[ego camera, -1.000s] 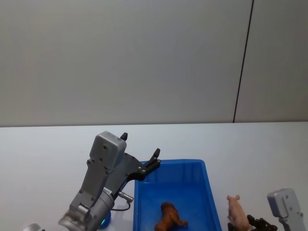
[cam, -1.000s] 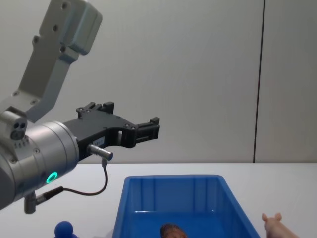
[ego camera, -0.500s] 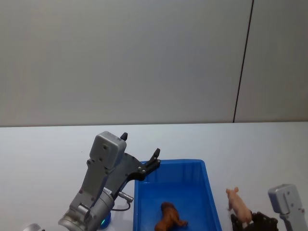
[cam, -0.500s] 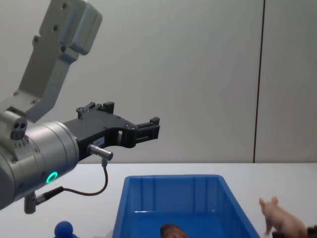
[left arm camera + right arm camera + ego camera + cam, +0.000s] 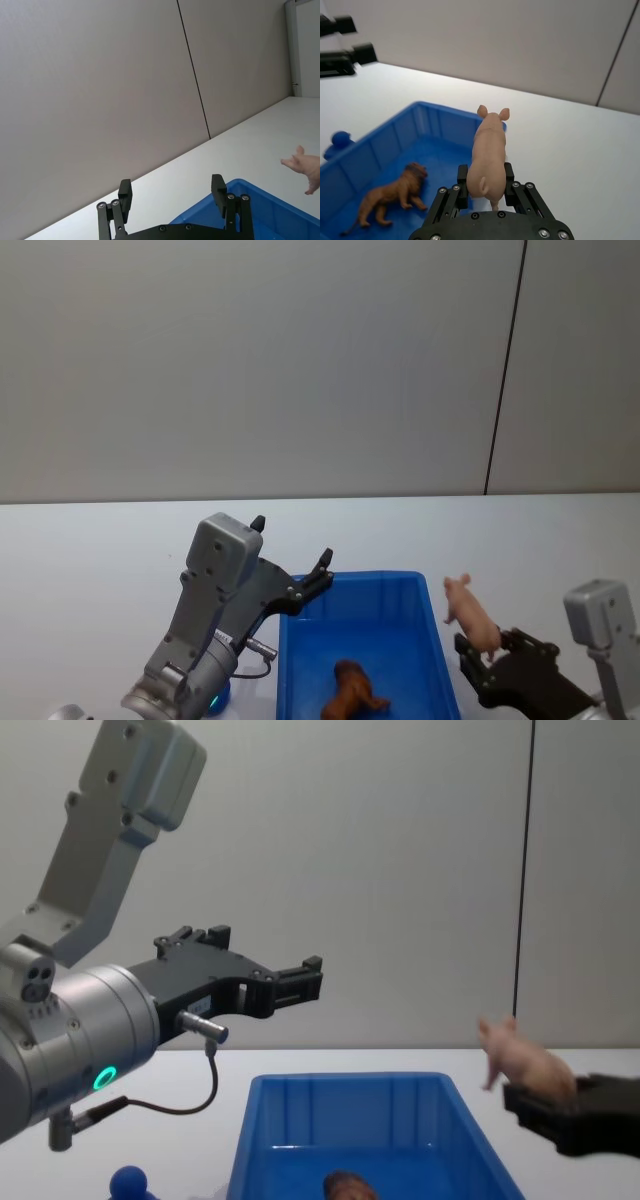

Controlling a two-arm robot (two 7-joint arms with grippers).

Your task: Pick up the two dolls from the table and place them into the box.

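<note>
Jaws of right gripper (image 5: 487,184) were pinched shut on the rump of the small flesh-pink plastic pig doll (image 5: 489,142), held snout-forward in the air by the right rim of the open bright blue ribbed plastic box (image 5: 375,579), clear of the white table (image 5: 100,540). Pig looked light, stiff and smooth, so probably slippery; thick rump was the sane grip, not thin legs. Rounded brown lion doll (image 5: 395,192) lay on the box floor; left gripper (image 5: 171,186) hung wide open and empty over its far-left corner.
</note>
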